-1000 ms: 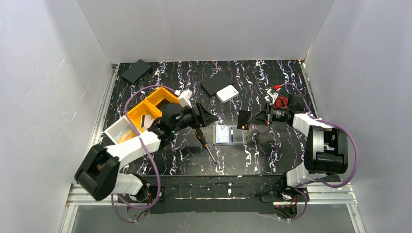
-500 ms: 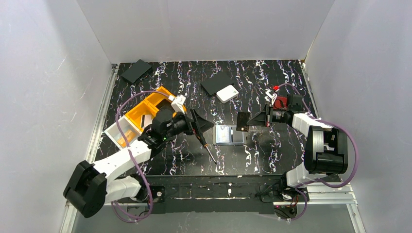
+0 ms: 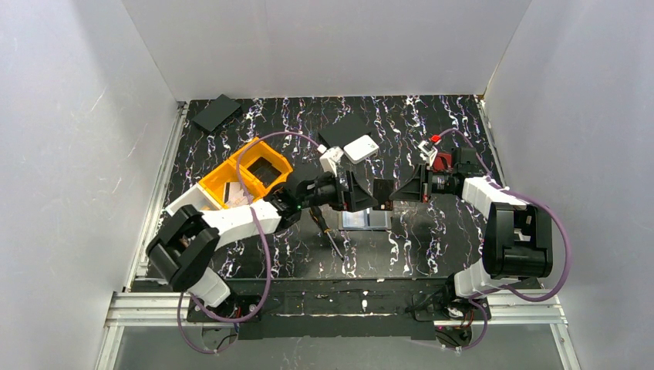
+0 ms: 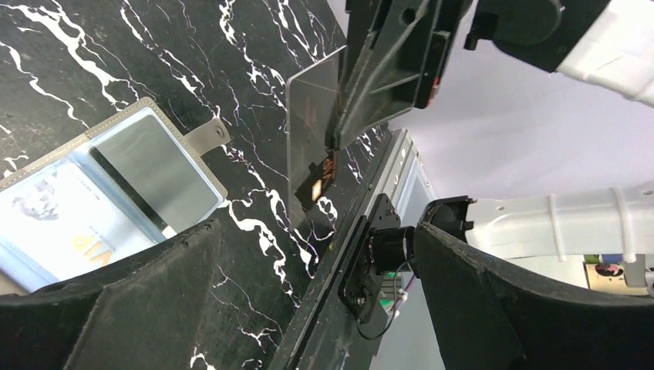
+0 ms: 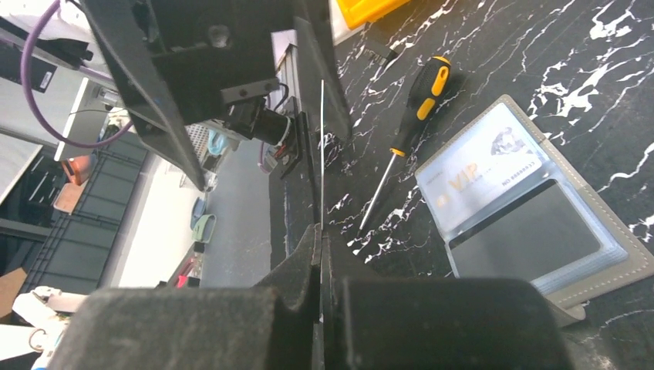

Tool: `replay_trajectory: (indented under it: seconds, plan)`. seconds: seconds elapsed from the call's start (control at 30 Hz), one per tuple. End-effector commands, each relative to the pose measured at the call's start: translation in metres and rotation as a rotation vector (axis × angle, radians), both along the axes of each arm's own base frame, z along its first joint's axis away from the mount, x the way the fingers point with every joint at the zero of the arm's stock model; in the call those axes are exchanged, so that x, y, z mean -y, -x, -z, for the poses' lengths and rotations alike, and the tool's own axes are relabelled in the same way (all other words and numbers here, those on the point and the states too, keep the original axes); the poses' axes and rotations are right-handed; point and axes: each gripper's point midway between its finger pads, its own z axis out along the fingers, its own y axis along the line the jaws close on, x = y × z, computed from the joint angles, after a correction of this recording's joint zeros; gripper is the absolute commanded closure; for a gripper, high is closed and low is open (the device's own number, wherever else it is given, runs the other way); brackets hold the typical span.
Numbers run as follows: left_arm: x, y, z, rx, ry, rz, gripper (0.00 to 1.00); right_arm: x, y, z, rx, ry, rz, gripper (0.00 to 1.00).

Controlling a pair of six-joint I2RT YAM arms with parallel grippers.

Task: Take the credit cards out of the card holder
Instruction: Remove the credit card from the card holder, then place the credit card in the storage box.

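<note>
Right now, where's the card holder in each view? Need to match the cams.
Top external: card holder lies open at the table's middle.
Left wrist: card holder at lower left, open, tab pointing up-right.
Right wrist: card holder at right, open, screwdriver to its left.
Shared landmark: the card pinched in the right gripper, close by the card holder in all three.

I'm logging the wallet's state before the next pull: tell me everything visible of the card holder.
The small taupe folding card holder lies open and flat on the black marbled table, clear plastic pockets facing up inside a stitched fabric border. One pocket shows a pale blue card printed VIP. The other looks plain grey, and whether it holds a card is unclear. Its snap tab sticks out sideways. Nothing grips it.
</note>
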Motion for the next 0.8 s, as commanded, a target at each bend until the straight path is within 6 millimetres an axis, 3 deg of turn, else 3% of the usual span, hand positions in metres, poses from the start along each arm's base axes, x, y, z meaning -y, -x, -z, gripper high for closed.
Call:
replay_trajectory:
  seconds: [0.0, 0.2, 0.5, 0.57, 0.67, 0.77]
  plan:
    - [0.021, -0.004, -0.016, 0.046, 0.084, 0.048, 0.1, -0.002, 0.002, -0.023, 0.087, -0.036, -0.039, 0.99]
    - [0.036, -0.008, -0.009, 0.011, 0.112, 0.089, 0.3, -0.004, 0.003, -0.024, 0.089, -0.036, -0.046, 0.99]
    - [0.048, -0.008, -0.018, 0.005, 0.193, 0.129, 0.58, -0.004, 0.004, -0.024, 0.09, -0.037, -0.047, 0.99]
    - [0.049, -0.007, -0.019, -0.002, 0.201, 0.14, 0.7, -0.004, 0.003, -0.024, 0.089, -0.036, -0.047, 0.99]
    - [0.05, -0.007, -0.017, -0.017, 0.21, 0.153, 0.99, -0.004, 0.004, -0.023, 0.09, -0.035, -0.046, 0.99]
    - [0.047, -0.007, -0.014, -0.014, 0.209, 0.15, 1.0, -0.004, 0.003, -0.023, 0.093, -0.031, -0.044, 0.99]
